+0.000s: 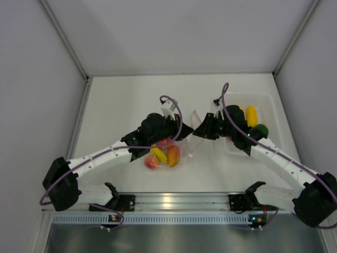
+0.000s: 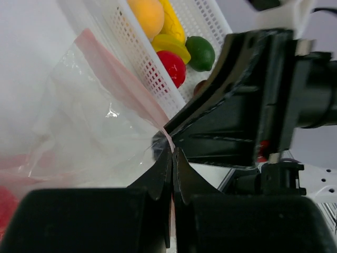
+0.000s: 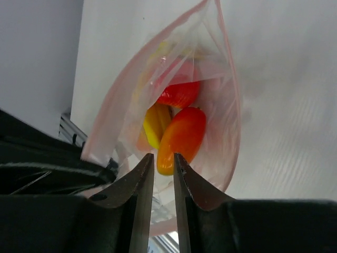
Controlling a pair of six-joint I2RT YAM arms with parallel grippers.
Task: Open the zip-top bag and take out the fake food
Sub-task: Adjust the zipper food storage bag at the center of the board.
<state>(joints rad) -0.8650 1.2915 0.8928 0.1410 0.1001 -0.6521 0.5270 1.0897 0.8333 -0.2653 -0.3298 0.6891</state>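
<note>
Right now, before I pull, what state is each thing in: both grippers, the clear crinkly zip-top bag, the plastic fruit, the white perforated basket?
Clear crinkly zip-top bag: mouth open.
Left gripper: shut on the bag's pink zip strip.
Right gripper: jaws slightly open at the bag's mouth, holding nothing.
Glossy plastic fruit: inside the bag, not removed.
White perforated plastic basket: holding other fruit.

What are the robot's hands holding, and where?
The left gripper pinches the zip-top bag by its pink zip strip. The right gripper is at the bag's open mouth, holding nothing.
</note>
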